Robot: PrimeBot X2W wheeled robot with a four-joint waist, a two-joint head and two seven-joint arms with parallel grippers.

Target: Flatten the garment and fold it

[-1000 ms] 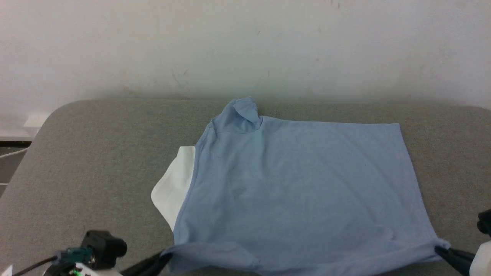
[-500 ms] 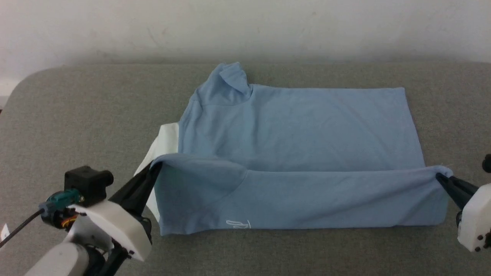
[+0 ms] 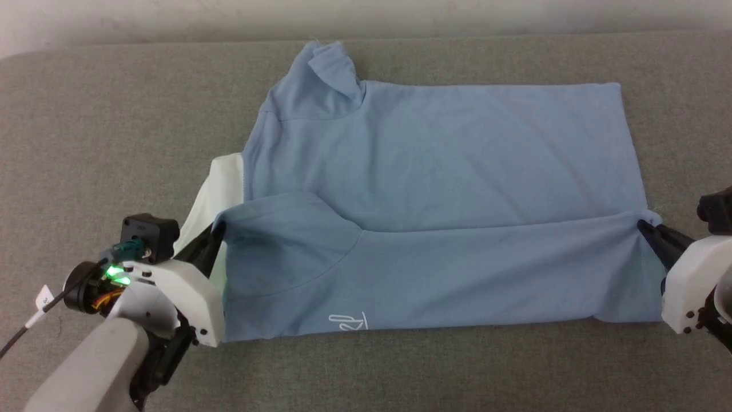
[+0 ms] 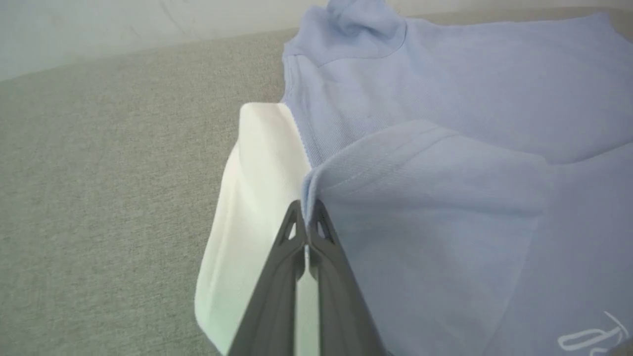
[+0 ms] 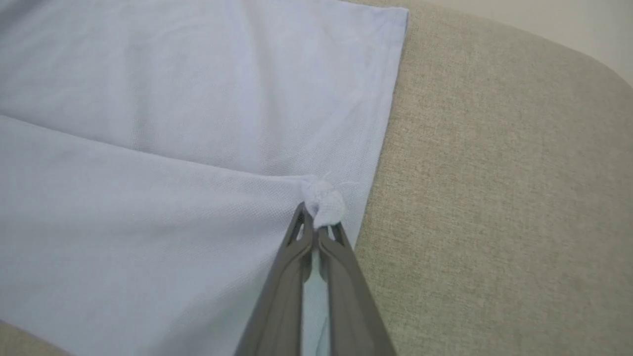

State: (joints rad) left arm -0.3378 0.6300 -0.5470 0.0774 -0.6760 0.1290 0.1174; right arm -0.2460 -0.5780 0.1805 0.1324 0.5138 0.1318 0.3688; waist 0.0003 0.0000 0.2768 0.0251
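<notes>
The garment (image 3: 446,160), a light blue T-shirt with a white part (image 3: 220,189) showing at its left side, lies on the grey padded surface (image 3: 114,126). Its near edge is lifted and carried over the rest, so a white script logo (image 3: 347,322) shows at the fold. My left gripper (image 3: 216,229) is shut on the left corner of that lifted edge (image 4: 309,190). At its other end, the right gripper (image 3: 641,224) is shut on the right corner, bunched at its tips (image 5: 324,202). In both wrist views the fingers are pressed together on cloth.
The grey padded surface extends around the shirt on every side, with a pale wall (image 3: 171,17) behind its far edge. A rounded corner of the surface (image 5: 583,64) shows in the right wrist view.
Both grippers have carried the shirt's near edge away from me, over the body, widening the folded band. The head camera has tilted down, so less wall shows.
</notes>
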